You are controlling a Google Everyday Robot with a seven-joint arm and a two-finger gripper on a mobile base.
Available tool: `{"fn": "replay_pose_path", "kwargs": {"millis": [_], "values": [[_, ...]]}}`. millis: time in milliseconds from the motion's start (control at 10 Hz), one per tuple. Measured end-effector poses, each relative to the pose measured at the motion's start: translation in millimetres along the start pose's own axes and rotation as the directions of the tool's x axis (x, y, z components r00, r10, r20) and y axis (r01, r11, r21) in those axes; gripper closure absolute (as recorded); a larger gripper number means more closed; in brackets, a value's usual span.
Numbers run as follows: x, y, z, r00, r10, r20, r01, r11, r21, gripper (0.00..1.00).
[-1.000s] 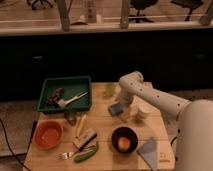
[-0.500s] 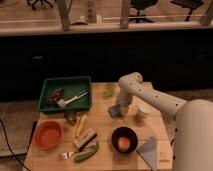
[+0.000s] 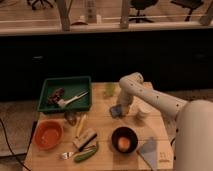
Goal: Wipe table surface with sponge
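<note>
The sponge (image 3: 115,111), a small blue-grey block, rests on the light tan wooden table surface (image 3: 102,127) just right of its middle. My gripper (image 3: 122,107) points down from the white arm's bend (image 3: 131,82) and is shut on the sponge, pressing it against the tabletop. The fingertips are partly hidden behind the wrist.
A green tray (image 3: 65,94) with utensils sits at the back left. An orange bowl (image 3: 48,134), a beige block (image 3: 85,139), a green vegetable (image 3: 86,154), a black bowl (image 3: 123,140), a grey-blue cloth (image 3: 149,149) and a white cup (image 3: 144,111) surround the sponge.
My gripper has closed on the sponge. Nothing else has moved.
</note>
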Motion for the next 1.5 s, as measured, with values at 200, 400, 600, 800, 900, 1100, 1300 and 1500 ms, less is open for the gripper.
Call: {"fn": "replay_pose_path", "kwargs": {"millis": [200, 400, 600, 800, 900, 1100, 1300, 1500], "values": [[8, -4, -3, 1.0, 0.011, -0.011, -0.011, 1.0, 0.018, 1.0], [10, -14, -6, 1.0, 0.009, -0.008, -0.008, 0.999, 0.035, 1.0], [3, -27, -7, 1.0, -0.018, 0.003, 0.018, 0.999, 0.046, 1.0], [-19, -36, -5, 0.996, -0.083, 0.026, 0.082, 0.996, 0.048, 1.0], [-28, -34, -6, 0.993, -0.116, 0.036, 0.114, 0.992, 0.046, 1.0], [-46, -20, -13, 0.981, -0.184, 0.057, 0.182, 0.982, 0.04, 1.0], [-52, 2, -20, 0.974, -0.219, 0.059, 0.218, 0.976, 0.024, 1.0], [-46, 22, -25, 0.976, -0.214, 0.034, 0.214, 0.977, 0.016, 1.0]]}}
